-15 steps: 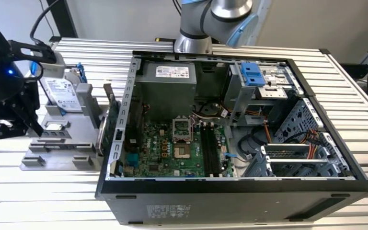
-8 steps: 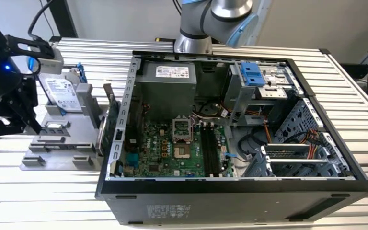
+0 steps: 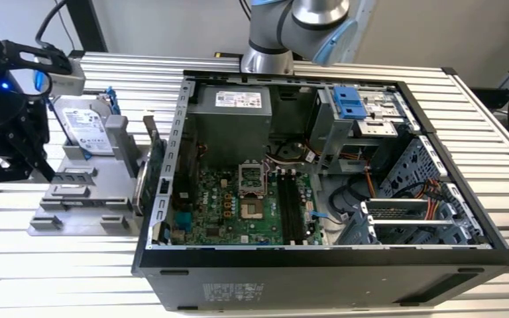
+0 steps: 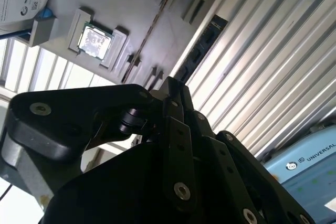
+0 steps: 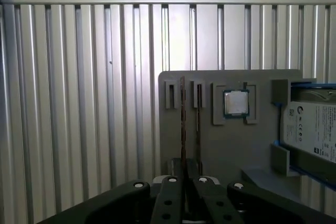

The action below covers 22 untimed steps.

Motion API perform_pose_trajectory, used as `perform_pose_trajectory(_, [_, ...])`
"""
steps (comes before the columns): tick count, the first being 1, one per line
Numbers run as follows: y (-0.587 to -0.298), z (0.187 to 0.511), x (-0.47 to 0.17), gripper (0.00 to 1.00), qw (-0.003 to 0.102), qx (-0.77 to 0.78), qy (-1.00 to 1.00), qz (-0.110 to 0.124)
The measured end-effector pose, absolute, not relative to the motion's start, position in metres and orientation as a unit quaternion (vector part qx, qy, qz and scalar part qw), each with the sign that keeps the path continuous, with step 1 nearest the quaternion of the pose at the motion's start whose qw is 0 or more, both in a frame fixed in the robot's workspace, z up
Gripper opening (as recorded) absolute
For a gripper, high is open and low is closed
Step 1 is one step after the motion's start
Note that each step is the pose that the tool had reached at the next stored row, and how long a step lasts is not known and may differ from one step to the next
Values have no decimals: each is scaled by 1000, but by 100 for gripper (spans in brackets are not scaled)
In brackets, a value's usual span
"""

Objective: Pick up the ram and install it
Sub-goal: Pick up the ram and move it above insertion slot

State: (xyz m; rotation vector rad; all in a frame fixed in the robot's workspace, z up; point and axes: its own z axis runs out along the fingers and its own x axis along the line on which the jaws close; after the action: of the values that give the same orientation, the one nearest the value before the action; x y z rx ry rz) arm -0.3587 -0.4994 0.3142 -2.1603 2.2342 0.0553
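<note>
Jaws together, near ram (image 5: 182, 119), gray holder (image 5: 236, 145)

Bright, glare on table (image 5: 178, 40), gripper (image 5: 187, 177) seemingly silhouetted

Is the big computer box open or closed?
Open. The computer case has no side cover, so the green motherboard inside shows in the exterior view.
</note>
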Motion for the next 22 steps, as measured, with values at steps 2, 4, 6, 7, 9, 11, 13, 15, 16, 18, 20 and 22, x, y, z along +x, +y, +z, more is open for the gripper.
perform_pose_trajectory(2, [-499, 316, -359, 0, 17, -695, 719, 18])
perform_pose_trajectory(4, [-499, 318, -359, 0, 17, -695, 719, 18])
perform_pose_trajectory(6, [-499, 320, -359, 0, 17, -695, 719, 18])
perform_pose_trajectory(7, [-499, 321, -359, 0, 17, -695, 719, 18])
perform_pose_trajectory(9, [-499, 323, -359, 0, 17, -695, 719, 18])
perform_pose_trajectory(11, [-499, 325, -359, 0, 17, -695, 719, 18])
perform_pose_trajectory(13, [-499, 327, -359, 0, 17, -695, 719, 18])
perform_pose_trajectory(15, [-499, 329, -359, 0, 17, -695, 719, 18])
perform_pose_trajectory(16, [-499, 330, -359, 0, 17, -695, 719, 18])
perform_pose_trajectory(18, [-499, 331, -359, 0, 17, -695, 719, 18])
perform_pose_trajectory(20, [-499, 333, -359, 0, 17, -695, 719, 18])
perform_pose_trajectory(22, [-499, 335, -359, 0, 17, -695, 719, 18])
